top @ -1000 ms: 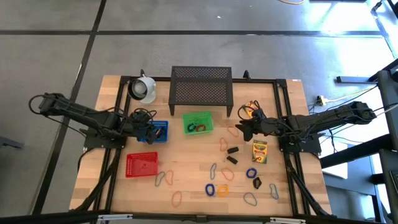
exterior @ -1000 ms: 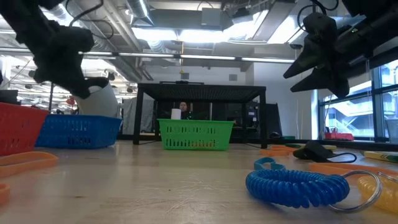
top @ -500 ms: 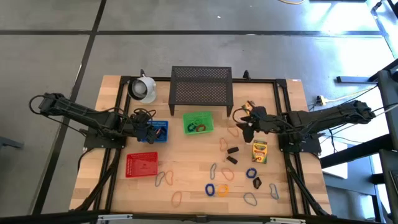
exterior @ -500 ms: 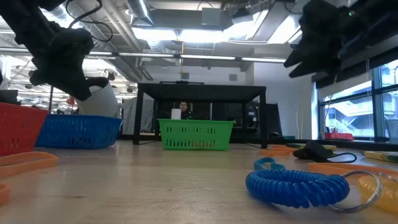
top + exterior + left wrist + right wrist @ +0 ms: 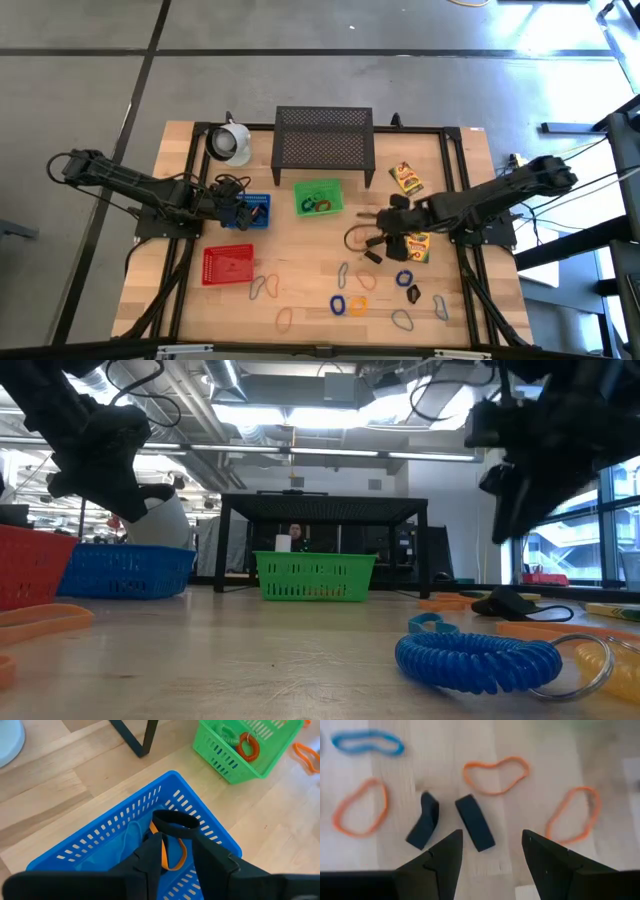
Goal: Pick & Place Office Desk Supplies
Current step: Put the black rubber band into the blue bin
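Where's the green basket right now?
In the high view, the green basket sits mid-table, just in front of the black mesh stand, right of the blue basket.

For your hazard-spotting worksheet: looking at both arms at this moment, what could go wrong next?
1. The right gripper is open above two black clips lying close together; it may catch both or knock one away.
2. The left gripper hangs over the blue basket; the orange band at its fingers may snag.

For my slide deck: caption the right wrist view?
Open right claw hovering over two black clips among orange bands.
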